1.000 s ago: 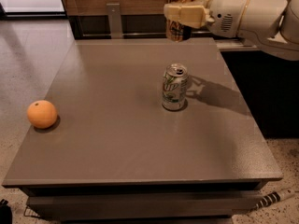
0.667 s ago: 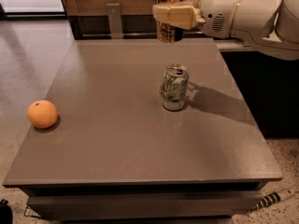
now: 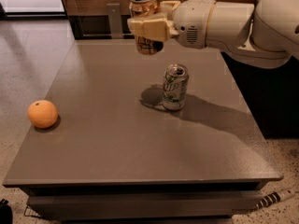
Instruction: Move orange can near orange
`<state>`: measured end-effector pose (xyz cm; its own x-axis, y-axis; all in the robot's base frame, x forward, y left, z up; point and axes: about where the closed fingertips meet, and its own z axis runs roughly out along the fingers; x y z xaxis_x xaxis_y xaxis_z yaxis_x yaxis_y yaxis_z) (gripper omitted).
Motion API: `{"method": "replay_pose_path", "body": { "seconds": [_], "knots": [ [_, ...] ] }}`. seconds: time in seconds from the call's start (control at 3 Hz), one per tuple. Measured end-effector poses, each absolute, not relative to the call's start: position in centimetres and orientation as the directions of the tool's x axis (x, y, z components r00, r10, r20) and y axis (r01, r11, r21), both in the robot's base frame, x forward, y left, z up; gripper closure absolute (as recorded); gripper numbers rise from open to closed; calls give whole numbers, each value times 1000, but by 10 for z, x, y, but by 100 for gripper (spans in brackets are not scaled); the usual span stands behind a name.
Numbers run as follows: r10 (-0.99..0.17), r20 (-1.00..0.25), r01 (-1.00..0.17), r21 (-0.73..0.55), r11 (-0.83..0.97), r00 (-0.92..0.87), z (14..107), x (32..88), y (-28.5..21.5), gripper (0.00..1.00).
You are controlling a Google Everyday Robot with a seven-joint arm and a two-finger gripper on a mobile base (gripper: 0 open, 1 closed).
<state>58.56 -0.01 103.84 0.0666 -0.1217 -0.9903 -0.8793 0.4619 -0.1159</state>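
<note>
The orange can (image 3: pixel 144 6) is held clear of the table (image 3: pixel 117 143), clamped across its middle by the gripper (image 3: pixel 152 23), whose pale fingers are closed on it. It is kept upright, silver top uppermost, above the far part of the tabletop near the back edge. The arm (image 3: pixel 224 22) is extended in from the right.

A white and green can (image 3: pixel 175 87) is stood upright around the middle of the table, lower in the view and slightly right of the held can, and the two are not touching. The orange (image 3: pixel 42 114) is set well apart at the left, close to the left edge and nearer the front. Between the fruit and the standing can a wide stretch of grey top is left open, and the same is seen along the front edge. The arm's shadow is cast across the right side, towards the right edge.
</note>
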Motion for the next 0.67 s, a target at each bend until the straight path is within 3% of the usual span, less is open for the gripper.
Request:
{"method": "replay_pose_path", "body": {
  "seconds": [0.67],
  "knots": [
    [-88, -994, -902, -101, 419, 71, 1035, 565, 30, 100]
  ]
}}
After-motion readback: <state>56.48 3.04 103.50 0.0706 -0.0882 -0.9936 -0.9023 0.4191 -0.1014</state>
